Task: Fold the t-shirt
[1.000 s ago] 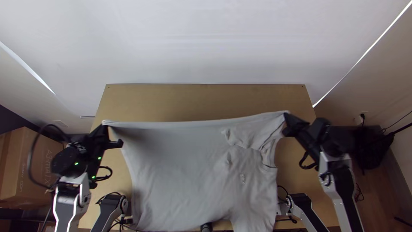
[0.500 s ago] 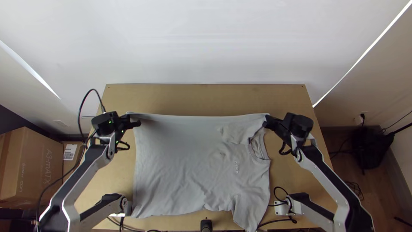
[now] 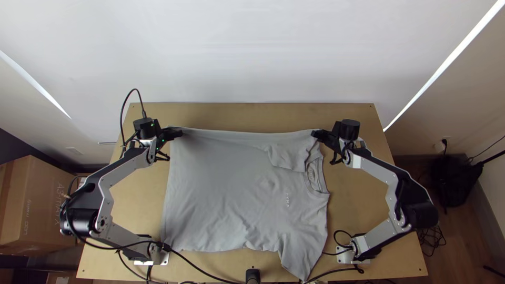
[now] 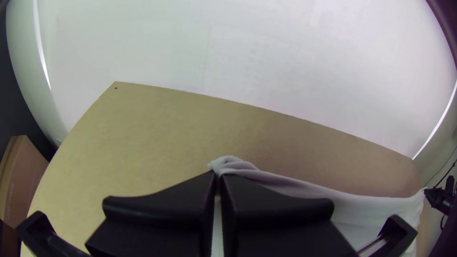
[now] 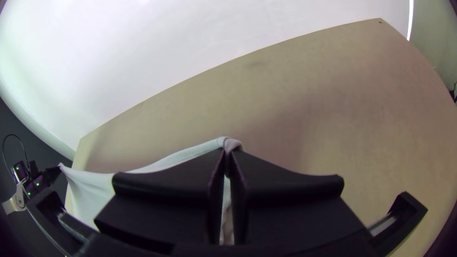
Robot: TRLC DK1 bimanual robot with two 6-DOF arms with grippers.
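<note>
In the top view a light grey t-shirt [image 3: 226, 184] lies mostly spread over the table, collar at the right, a sleeve pointing to the near edge. My left gripper [image 3: 178, 133] is at its far left corner and my right gripper [image 3: 316, 134] at the far edge near the collar; the edge between them is stretched. In the left wrist view the left gripper [image 4: 219, 177] is shut on a bunched corner of the t-shirt [image 4: 233, 165]. The right wrist view has the right gripper [image 5: 228, 154] shut on a pinch of the t-shirt [image 5: 230, 143].
Bare wooden table [image 3: 247, 117] extends beyond the shirt's far edge and along both sides. Black cables [image 3: 202, 271] run along the near edge by a small black post [image 3: 253, 275]. A cardboard box [image 3: 37, 205] stands off the table at the left.
Both grippers have moved toward the table's far edge and closer together, drawing the shirt along. Its near part has slid up from the near edge, and the cloth now lies flatter.
</note>
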